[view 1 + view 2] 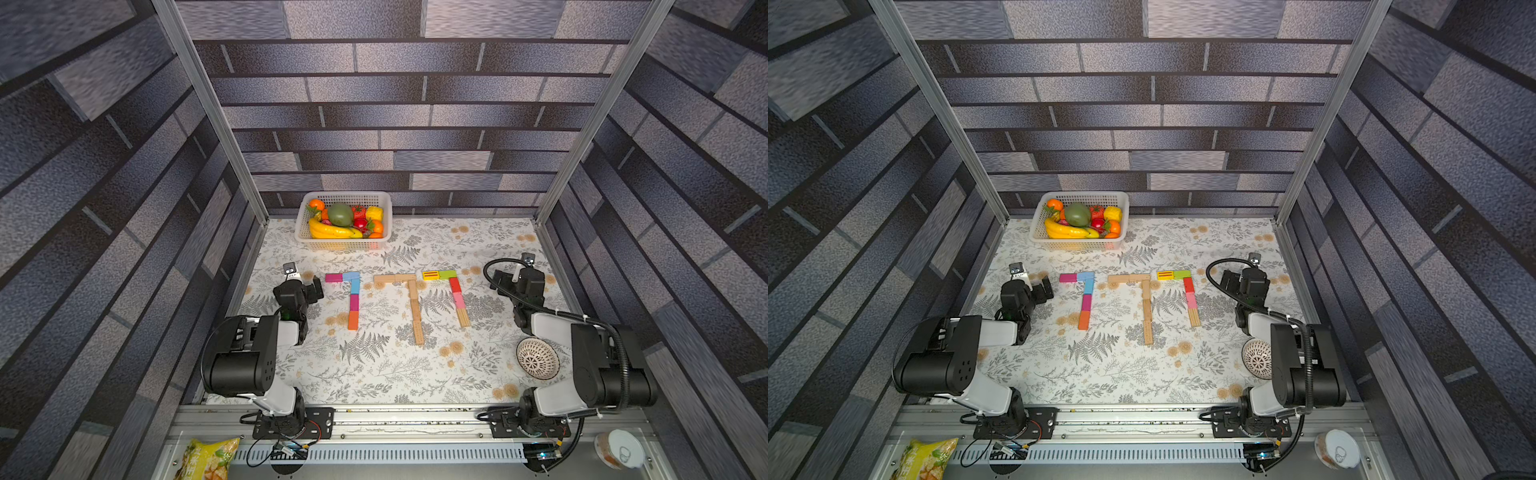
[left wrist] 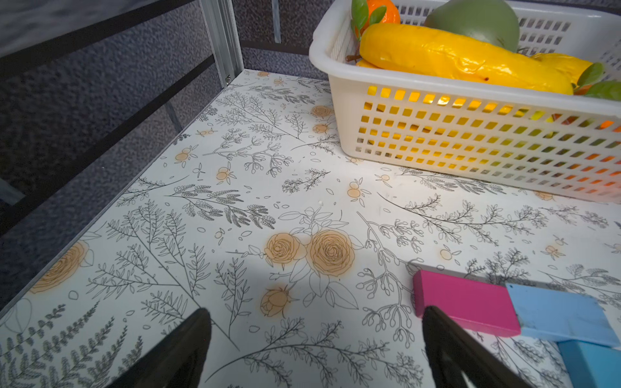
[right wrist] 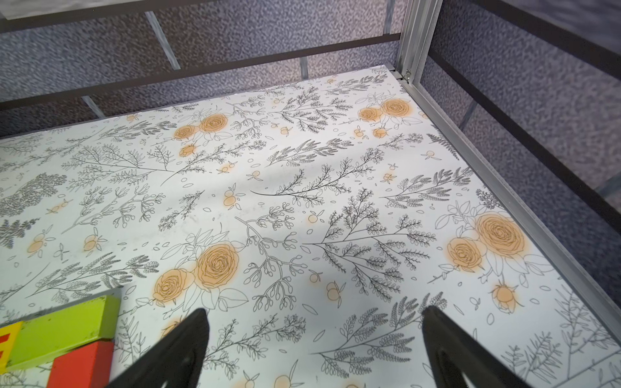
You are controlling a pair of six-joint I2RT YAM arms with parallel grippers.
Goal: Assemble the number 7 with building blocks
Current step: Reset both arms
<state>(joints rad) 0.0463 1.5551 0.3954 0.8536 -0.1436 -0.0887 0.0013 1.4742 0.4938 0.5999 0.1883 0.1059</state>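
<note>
Wide open and empty at either end of the row: left gripper (image 2: 316, 310) just left of the magenta block (image 2: 467, 309), right gripper (image 3: 312, 310) just right of the green block (image 3: 64, 331), touching neither. Probably standing clear to leave the building blocks (image 1: 413, 307) in plain sight, with the job seemingly done. Laid flat on the table (image 1: 374, 374), nearer than the fruit basket (image 1: 300, 228): three copies of the number 7 (image 1: 353, 299) side by side, coloured at left, plain wood in the middle, mixed at right. Short bars running left to right at the far end. Long stems dropping from each bar's right end toward the near edge, middle and right ones leaning slightly rightward. Butted end to end, presumably to read as unbroken strokes.
</note>
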